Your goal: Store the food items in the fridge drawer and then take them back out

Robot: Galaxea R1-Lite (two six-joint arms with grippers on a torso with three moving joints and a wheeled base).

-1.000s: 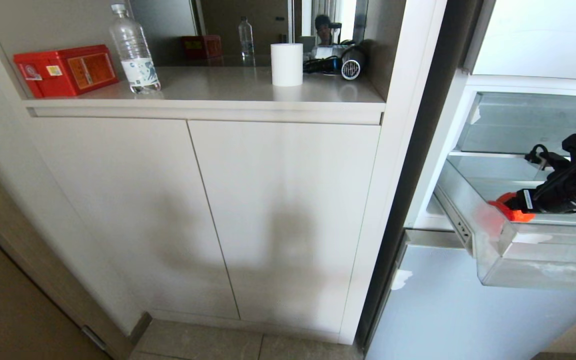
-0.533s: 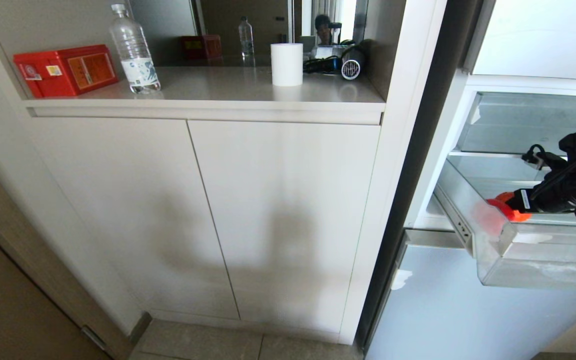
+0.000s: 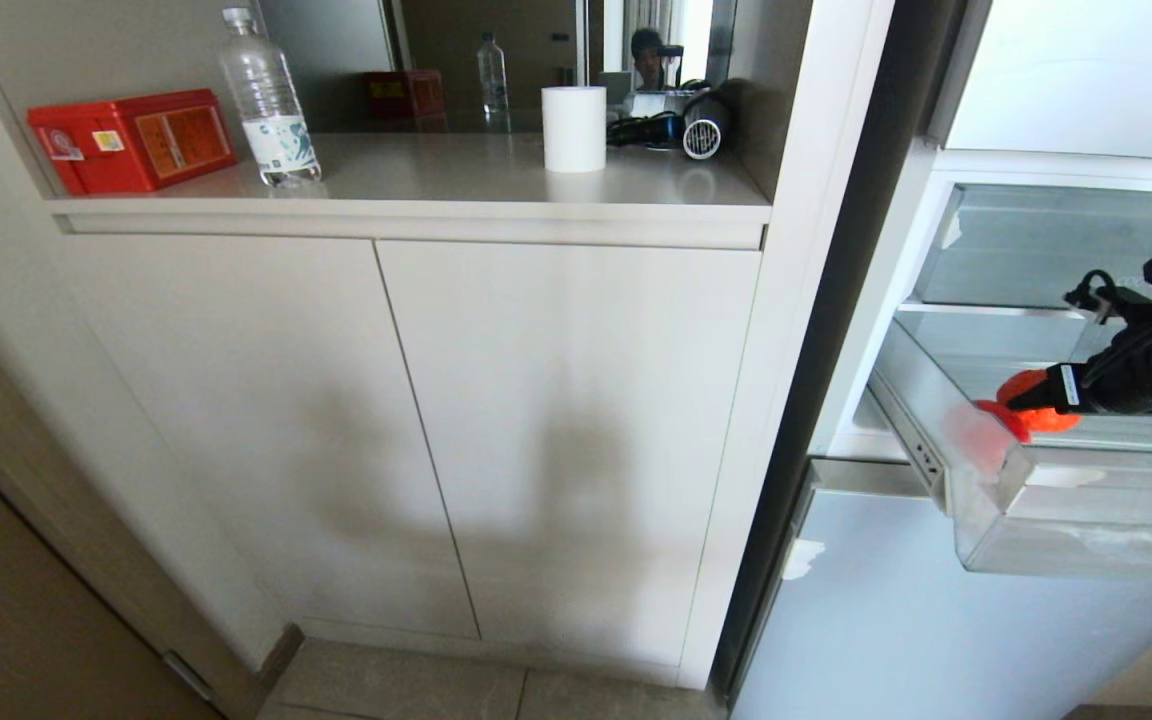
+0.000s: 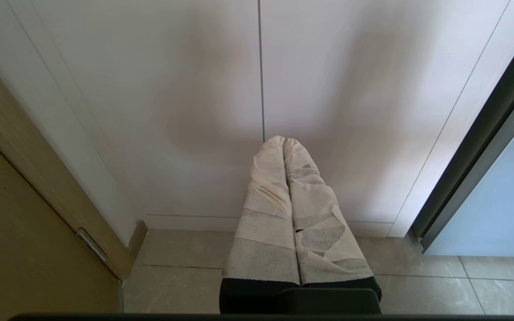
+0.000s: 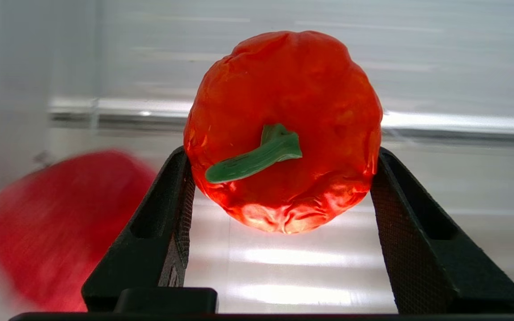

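your right gripper (image 5: 279,187) squeezes the orange pepper (image 5: 283,129) just above the fridge drawer (image 3: 1036,520), a red food piece (image 5: 60,227) lies beside it, so taking out is left.

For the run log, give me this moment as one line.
right gripper: shut on orange pepper, over fridge drawer | red item: in drawer | left gripper: shut, parked

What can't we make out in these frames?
- Second red food item: right wrist view, blurred, kind unclear.
- Right arm: head view, cut off by the picture's right edge.
- Fridge drawer contents: head view, frosted wall and right gripper, shut on the orange pepper, hide most.
- Left gripper: absent from head view.
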